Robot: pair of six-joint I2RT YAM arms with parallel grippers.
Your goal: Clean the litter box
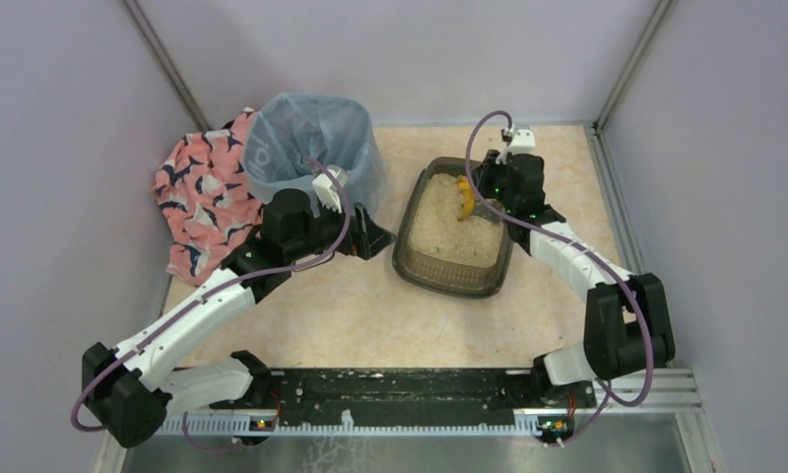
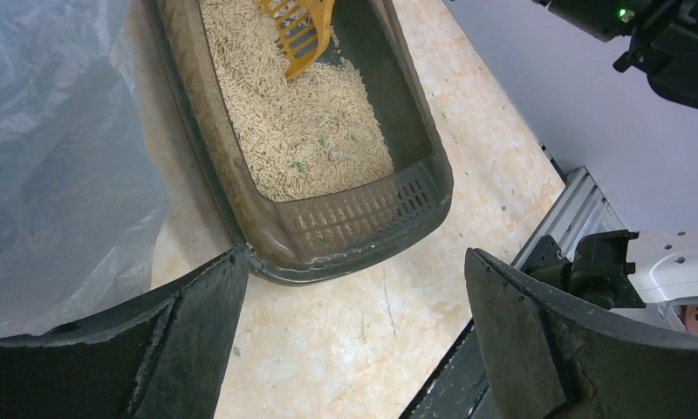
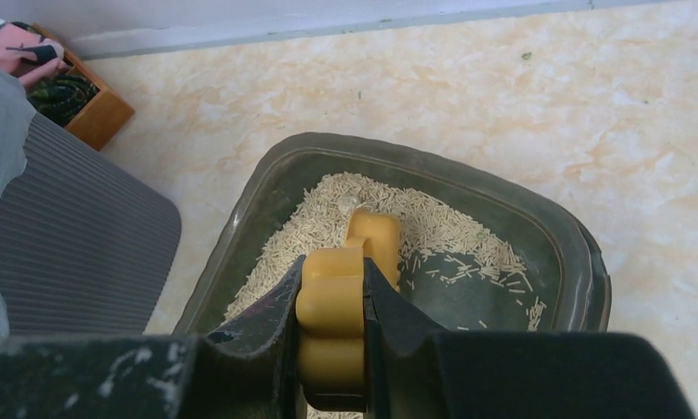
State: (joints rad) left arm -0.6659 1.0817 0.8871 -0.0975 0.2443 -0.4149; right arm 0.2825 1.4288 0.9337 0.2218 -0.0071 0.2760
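The litter box (image 1: 447,275) is a shallow dark tray of beige litter at the table's middle; it also shows in the left wrist view (image 2: 354,229) and the right wrist view (image 3: 565,249). A yellow slotted scoop (image 1: 464,197) stands in the litter at the box's far end, its blade also in the left wrist view (image 2: 300,30). My right gripper (image 3: 332,297) is shut on the scoop's handle (image 3: 331,301). My left gripper (image 2: 354,305) is open and empty, just left of the box's near corner, above the table.
A tall bin lined with a light blue bag (image 1: 311,148) stands left of the litter box; its bag fills the left wrist view's left side (image 2: 58,157). A pink patterned cloth (image 1: 205,187) lies beside the bin. Purple walls close in on three sides.
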